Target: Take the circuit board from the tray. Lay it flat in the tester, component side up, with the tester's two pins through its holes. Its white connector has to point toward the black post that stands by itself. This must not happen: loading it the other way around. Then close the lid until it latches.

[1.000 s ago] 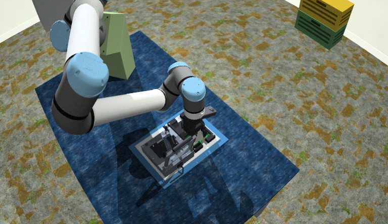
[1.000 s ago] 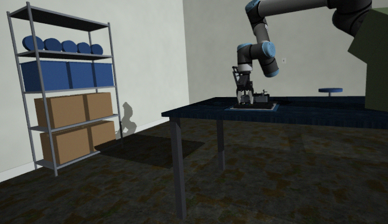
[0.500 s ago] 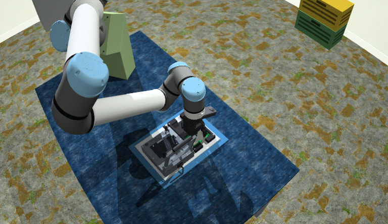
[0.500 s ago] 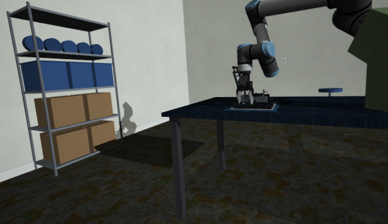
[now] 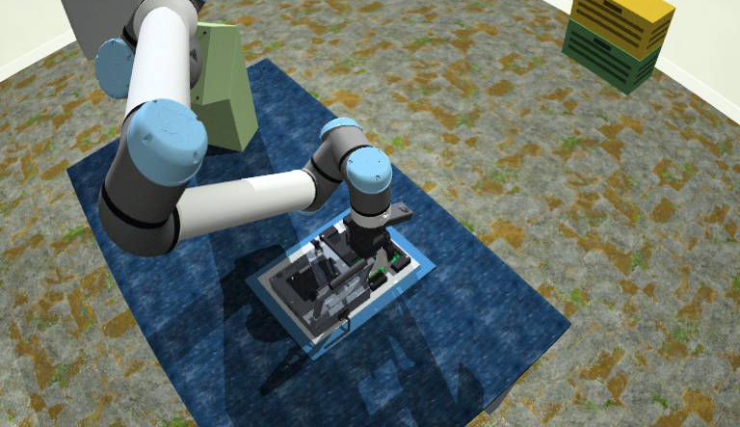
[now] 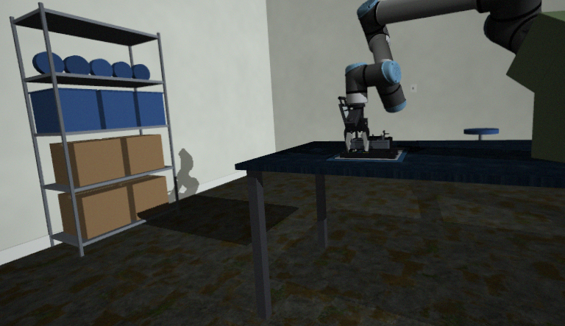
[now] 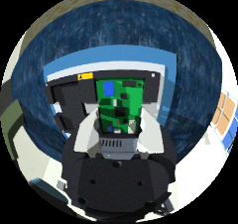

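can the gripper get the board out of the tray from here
Probably yes: the gripper is already shut on the green circuit board over the tray, and nothing appears to block lifting it.

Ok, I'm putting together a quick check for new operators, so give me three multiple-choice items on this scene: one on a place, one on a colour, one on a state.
1. Where does the test fixture stand?
A. on the shelf rack
B. on a light blue mat on the table
C. on the floor

2. What colour is the circuit board?
A. red
B. yellow
C. green

3. What is the end effector doing?
A. shut on the circuit board
B. wide open above the table
C. shut on the lid handle

Answers:
1 B: the fixture sits on the light blue mat on the dark blue table.
2 C: the wrist view shows a green circuit board.
3 A: the end effector has its fingers on either side of the board.
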Available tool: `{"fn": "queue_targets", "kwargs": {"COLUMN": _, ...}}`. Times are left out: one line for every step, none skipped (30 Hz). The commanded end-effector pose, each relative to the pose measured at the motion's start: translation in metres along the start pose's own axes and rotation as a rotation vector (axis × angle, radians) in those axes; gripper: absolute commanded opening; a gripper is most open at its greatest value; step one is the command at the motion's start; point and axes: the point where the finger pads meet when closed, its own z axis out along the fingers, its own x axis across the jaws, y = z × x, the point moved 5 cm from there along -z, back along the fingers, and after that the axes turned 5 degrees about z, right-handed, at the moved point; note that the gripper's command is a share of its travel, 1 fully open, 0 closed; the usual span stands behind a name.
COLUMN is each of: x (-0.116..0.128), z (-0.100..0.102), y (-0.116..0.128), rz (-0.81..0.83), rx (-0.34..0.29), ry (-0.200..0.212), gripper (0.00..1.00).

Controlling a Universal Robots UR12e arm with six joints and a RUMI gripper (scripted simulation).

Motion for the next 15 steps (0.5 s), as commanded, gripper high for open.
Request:
{"fn": "queue_targets", "kwargs": {"x": 0.0013, "z": 0.0008, "y": -0.0003, "rz": 0.001, "rx": 0.0, "ry": 0.001, "gripper": 0.39}}
{"fn": "queue_targets", "kwargs": {"x": 0.0013, "z": 0.0008, "y": -0.0003, "rz": 0.001, "rx": 0.0, "ry": 0.001, "gripper": 0.39}}
{"fn": "queue_targets", "kwargs": {"x": 0.0013, "z": 0.0007, "y": -0.0003, "rz": 0.001, "rx": 0.0, "ry": 0.001, "gripper": 0.39}}
{"fn": "queue_targets", "kwargs": {"x": 0.0013, "z": 0.0006, "y": -0.0003, "rz": 0.001, "rx": 0.0, "ry": 0.001, "gripper": 0.39}}
{"fn": "queue_targets", "kwargs": {"x": 0.0012, "z": 0.0004, "y": -0.0003, "rz": 0.001, "rx": 0.0, "ry": 0.001, "gripper": 0.39}}
{"fn": "queue_targets", "kwargs": {"x": 0.0012, "z": 0.0002, "y": -0.0003, "rz": 0.001, "rx": 0.0, "ry": 0.001, "gripper": 0.39}}
{"fn": "queue_targets", "kwargs": {"x": 0.0012, "z": -0.0002, "y": -0.0003, "rz": 0.001, "rx": 0.0, "ry": 0.001, "gripper": 0.39}}
{"fn": "queue_targets", "kwargs": {"x": 0.0012, "z": -0.0006, "y": -0.0003, "rz": 0.001, "rx": 0.0, "ry": 0.001, "gripper": 0.39}}
{"fn": "queue_targets", "kwargs": {"x": 0.0012, "z": -0.001, "y": -0.0003, "rz": 0.001, "rx": 0.0, "ry": 0.001, "gripper": 0.39}}
{"fn": "queue_targets", "kwargs": {"x": 0.0012, "z": -0.0016, "y": -0.0003, "rz": 0.001, "rx": 0.001, "ry": 0.001, "gripper": 0.39}}
{"fn": "queue_targets", "kwargs": {"x": 0.0011, "z": -0.0022, "y": -0.0003, "rz": 0.0, "rx": 0.001, "ry": 0.001, "gripper": 0.39}}
{"fn": "queue_targets", "kwargs": {"x": 0.0011, "z": -0.003, "y": -0.0003, "rz": 0.0, "rx": 0.001, "ry": 0.002, "gripper": 0.39}}
{"fn": "queue_targets", "kwargs": {"x": 0.0011, "z": -0.0038, "y": -0.0003, "rz": 0.0, "rx": 0.001, "ry": 0.002, "gripper": 0.39}}
{"fn": "queue_targets", "kwargs": {"x": 0.0011, "z": -0.0038, "y": -0.0003, "rz": 0.0, "rx": 0.001, "ry": 0.002, "gripper": 0.39}}
{"fn": "queue_targets", "kwargs": {"x": 0.0011, "z": -0.0038, "y": -0.0003, "rz": 0.0, "rx": 0.001, "ry": 0.002, "gripper": 0.39}}
